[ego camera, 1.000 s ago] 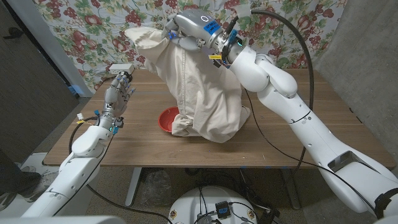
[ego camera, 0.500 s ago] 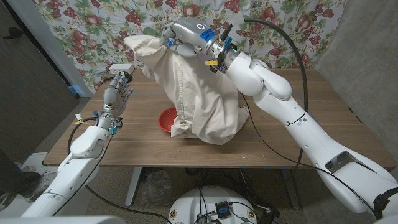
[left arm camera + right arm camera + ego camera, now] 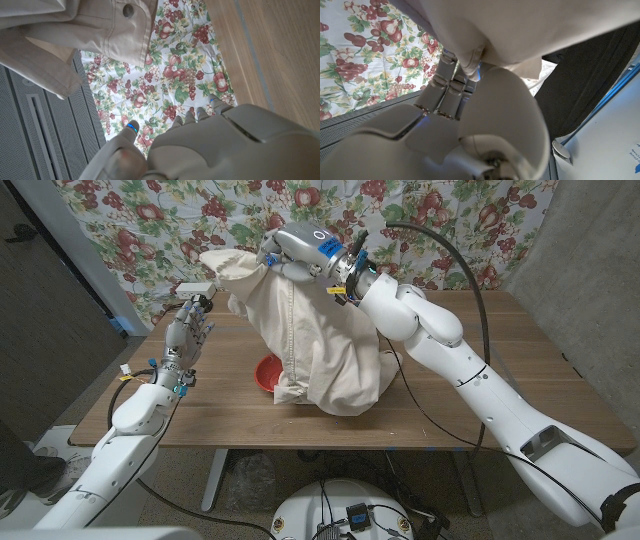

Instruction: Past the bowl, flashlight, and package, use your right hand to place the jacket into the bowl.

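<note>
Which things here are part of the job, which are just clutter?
Job:
jacket, gripped and lifted by the right hand
red bowl, partly covered by the jacket's hem

Not in use:
left hand, holding nothing, fingers apart
white box at the table's far edge
floral curtain behind

Soft, even indoor light; wrist views blurred up close.

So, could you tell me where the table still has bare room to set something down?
Bare wood lies right of the jacket out to the table edge, and between the left hand and the bowl. The middle is crowded: jacket draped over the bowl.
</note>
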Controlling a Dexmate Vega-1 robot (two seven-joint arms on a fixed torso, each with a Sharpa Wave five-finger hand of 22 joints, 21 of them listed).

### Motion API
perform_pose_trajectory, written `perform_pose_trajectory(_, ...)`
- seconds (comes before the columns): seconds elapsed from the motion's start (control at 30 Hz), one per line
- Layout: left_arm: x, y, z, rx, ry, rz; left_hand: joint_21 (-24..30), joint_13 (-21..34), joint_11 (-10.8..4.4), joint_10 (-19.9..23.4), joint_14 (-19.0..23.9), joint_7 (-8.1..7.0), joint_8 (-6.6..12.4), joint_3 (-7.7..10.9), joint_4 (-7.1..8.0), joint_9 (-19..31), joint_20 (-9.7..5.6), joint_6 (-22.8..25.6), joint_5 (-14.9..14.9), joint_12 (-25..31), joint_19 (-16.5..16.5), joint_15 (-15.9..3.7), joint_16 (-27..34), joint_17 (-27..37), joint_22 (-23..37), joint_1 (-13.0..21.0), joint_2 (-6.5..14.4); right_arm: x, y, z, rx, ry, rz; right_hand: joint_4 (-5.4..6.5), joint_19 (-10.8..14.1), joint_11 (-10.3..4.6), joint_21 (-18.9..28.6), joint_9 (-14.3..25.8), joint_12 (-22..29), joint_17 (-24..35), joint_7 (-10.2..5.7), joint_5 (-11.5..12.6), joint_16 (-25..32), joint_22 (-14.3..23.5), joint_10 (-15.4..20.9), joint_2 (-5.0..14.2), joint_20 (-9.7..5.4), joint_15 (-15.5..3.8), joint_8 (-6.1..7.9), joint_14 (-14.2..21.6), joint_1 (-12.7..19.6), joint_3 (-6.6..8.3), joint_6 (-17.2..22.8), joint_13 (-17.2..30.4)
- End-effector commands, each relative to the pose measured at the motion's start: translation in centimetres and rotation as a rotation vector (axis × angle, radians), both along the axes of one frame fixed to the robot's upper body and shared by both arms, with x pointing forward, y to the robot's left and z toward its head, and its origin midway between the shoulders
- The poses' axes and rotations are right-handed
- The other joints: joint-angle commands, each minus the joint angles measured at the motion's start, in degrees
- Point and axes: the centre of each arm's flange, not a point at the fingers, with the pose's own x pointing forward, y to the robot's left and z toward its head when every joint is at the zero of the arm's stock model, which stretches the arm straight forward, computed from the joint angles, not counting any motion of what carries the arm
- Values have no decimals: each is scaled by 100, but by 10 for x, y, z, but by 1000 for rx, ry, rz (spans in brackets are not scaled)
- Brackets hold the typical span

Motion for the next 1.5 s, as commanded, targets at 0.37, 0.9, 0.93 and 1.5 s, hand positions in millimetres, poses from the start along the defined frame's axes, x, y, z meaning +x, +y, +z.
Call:
perform_pose_trajectory(0.37,5,2,-3,-5,9,-2,-7,20,0,-445,-419,-15,3,-19,4,20,29,-259,21,5,17,23,0,2,12,-3,622,14,9,-15,-29,28,-11,0,-20,-11,79,8,2,22,-10,30,3,-14,48,24,-544,-522,-26,276,95,-20,57,29)
perform_pose_trajectory(0.9,8,2,-3,-4,13,0,-7,20,0,-454,-418,-16,3,-21,4,20,23,-260,22,2,17,20,1,2,12,-4,622,23,13,-26,-35,40,-14,-2,-40,2,122,17,-9,40,-15,33,-15,-36,59,21,-544,-524,-33,272,104,-25,49,41)
perform_pose_trajectory(0.93,7,2,-3,-4,11,-1,-7,20,0,-451,-419,-14,3,-21,4,20,26,-260,22,3,18,23,0,2,12,-4,621,23,14,-26,-37,44,-11,-2,-42,-4,125,18,-11,41,-16,33,-17,-37,51,20,-543,-523,-35,271,104,-26,44,45)
perform_pose_trajectory(1.5,5,1,-3,5,15,4,-7,20,-2,-449,-421,-13,5,-22,4,20,23,-254,22,5,19,22,0,2,12,-4,622,34,23,-40,-58,71,-14,2,-68,-2,170,17,-25,60,-16,36,-37,-58,41,23,-543,-521,-44,270,107,-31,42,68)
